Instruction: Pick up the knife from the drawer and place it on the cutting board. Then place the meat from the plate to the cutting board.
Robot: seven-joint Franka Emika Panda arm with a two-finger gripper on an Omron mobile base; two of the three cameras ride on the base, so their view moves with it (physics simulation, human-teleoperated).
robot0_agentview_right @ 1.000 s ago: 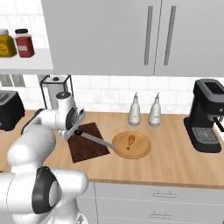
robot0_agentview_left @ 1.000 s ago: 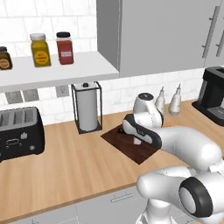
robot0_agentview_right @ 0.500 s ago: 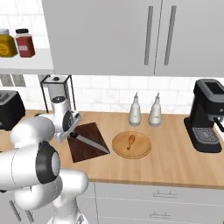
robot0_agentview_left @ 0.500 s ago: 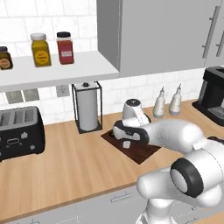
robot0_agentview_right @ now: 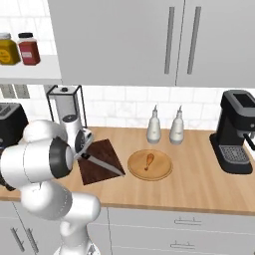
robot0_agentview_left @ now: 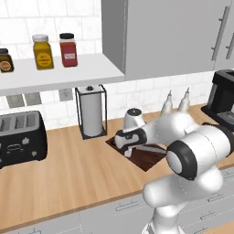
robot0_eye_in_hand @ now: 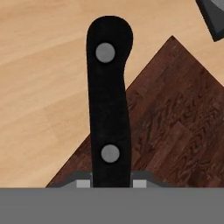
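Looking along the gripper [robot0_eye_in_hand: 112, 183], we saw it clenched on the knife [robot0_eye_in_hand: 109, 105] over the cutting board [robot0_eye_in_hand: 175, 127]; the right base view added the meat [robot0_agentview_right: 149, 160] beyond. Since earlier, the arm had swung lower.

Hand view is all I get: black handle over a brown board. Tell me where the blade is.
Observer: The knife blade slants down over the cutting board, tip near its right edge.
Operator: Report the meat.
Observer: It lies on the round wooden plate, right of the board, a drumstick.
Operator: Confirm the grip.
Observer: The gripper is shut on the knife handle, above the board's left part.
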